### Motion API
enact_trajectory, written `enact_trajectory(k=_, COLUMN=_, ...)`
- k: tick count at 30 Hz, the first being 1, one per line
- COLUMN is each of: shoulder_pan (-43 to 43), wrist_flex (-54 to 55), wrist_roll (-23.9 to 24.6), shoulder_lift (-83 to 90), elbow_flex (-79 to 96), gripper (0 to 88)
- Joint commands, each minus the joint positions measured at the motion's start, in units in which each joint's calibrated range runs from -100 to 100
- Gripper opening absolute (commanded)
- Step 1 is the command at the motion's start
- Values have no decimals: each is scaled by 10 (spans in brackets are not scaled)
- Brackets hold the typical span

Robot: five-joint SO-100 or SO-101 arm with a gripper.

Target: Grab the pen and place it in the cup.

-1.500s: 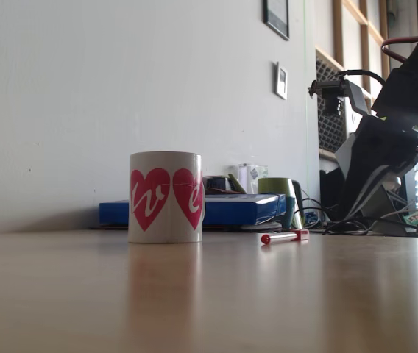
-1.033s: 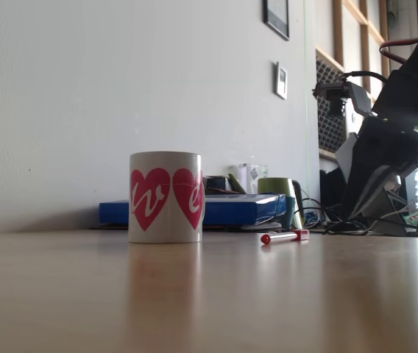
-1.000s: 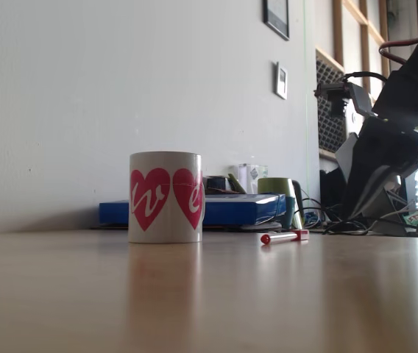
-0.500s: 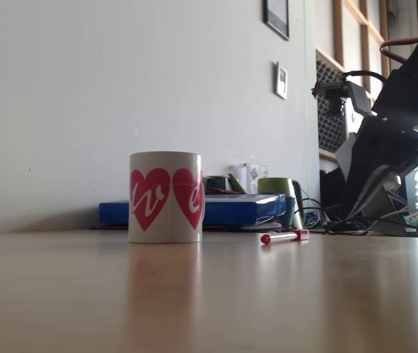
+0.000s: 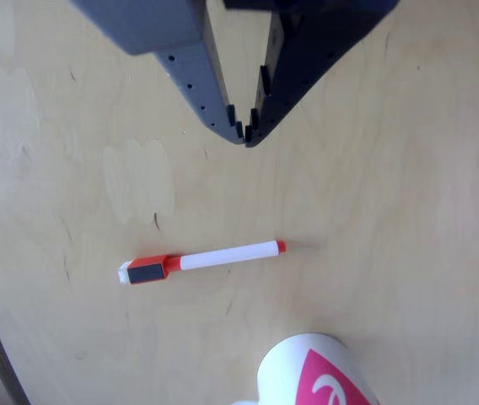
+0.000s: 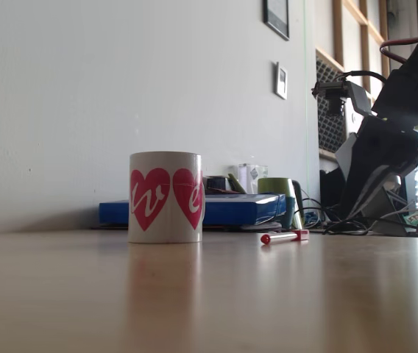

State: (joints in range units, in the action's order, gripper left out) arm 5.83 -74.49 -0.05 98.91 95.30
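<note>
**Pen Flat on Table, Jaws Above and Empty**

One pen (image 5: 201, 260) lies flat on the wooden table (image 5: 408, 194), red cap with grey block toward 9 o'clock, small red tip toward 3 o'clock in the other view. The gripper (image 5: 244, 135) hangs at 12 o'clock from the pen, well apart, tips nearly meeting and grasping nothing. Bare table separates jaws and pen. One cup (image 5: 307, 375) stands at 5 o'clock from the pen, near it, apart.

In the fixed view, the pen (image 6: 283, 237) lies at 3 o'clock from the upright cup (image 6: 165, 197). One blue flat box (image 6: 231, 209) and one green container (image 6: 278, 187) sit behind them against the wall.
</note>
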Motion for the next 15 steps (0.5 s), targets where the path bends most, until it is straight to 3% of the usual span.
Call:
enact_trajectory(k=1, shoulder_pan=1, wrist_flex=-2, wrist_roll=-1, shoulder_lift=4, elbow_flex=-26, gripper=11)
enact_trajectory(k=15, shoulder_pan=6, wrist_flex=-2, wrist_roll=0, shoulder_lift=3, elbow_flex=-27, gripper=11)
